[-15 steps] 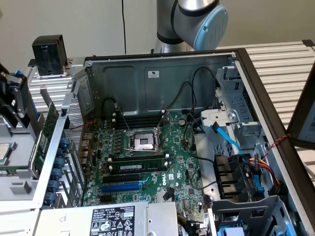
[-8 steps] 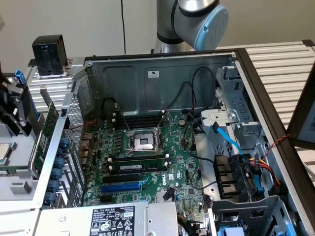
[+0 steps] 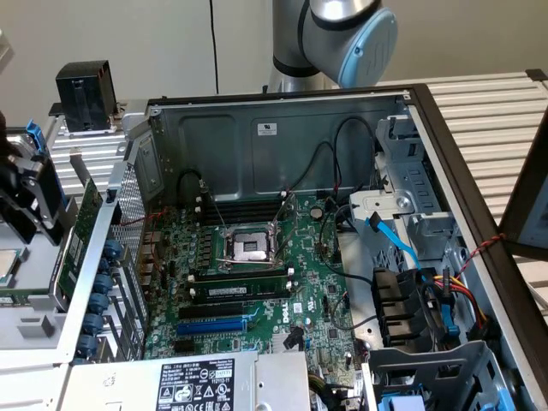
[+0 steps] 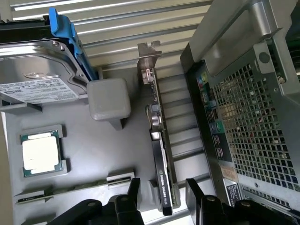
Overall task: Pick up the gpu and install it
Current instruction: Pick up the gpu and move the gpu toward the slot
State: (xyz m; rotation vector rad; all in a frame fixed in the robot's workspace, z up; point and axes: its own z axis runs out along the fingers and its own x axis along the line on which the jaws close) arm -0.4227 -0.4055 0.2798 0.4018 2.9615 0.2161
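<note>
The gpu (image 4: 161,154) stands on its long edge in a slot of a grey parts tray (image 4: 93,154), just outside the computer case's perforated rear wall (image 4: 248,122). Its silver end bracket (image 4: 149,61) points away from me. My gripper (image 4: 164,197) is open, one black finger (image 4: 134,192) on each side of the card's near end, with a gap showing between each finger and the card. In the exterior view the gpu (image 3: 79,231) is a green card upright at the case's left, and the black gripper (image 3: 19,201) sits at the far left edge.
On the tray lie a hard drive (image 4: 35,70) in a blue carrier, a processor (image 4: 41,153) and a memory stick (image 4: 75,187). The open case holds the green motherboard (image 3: 248,282), with a blue slot (image 3: 212,325), cables and drive bays at the exterior view's right.
</note>
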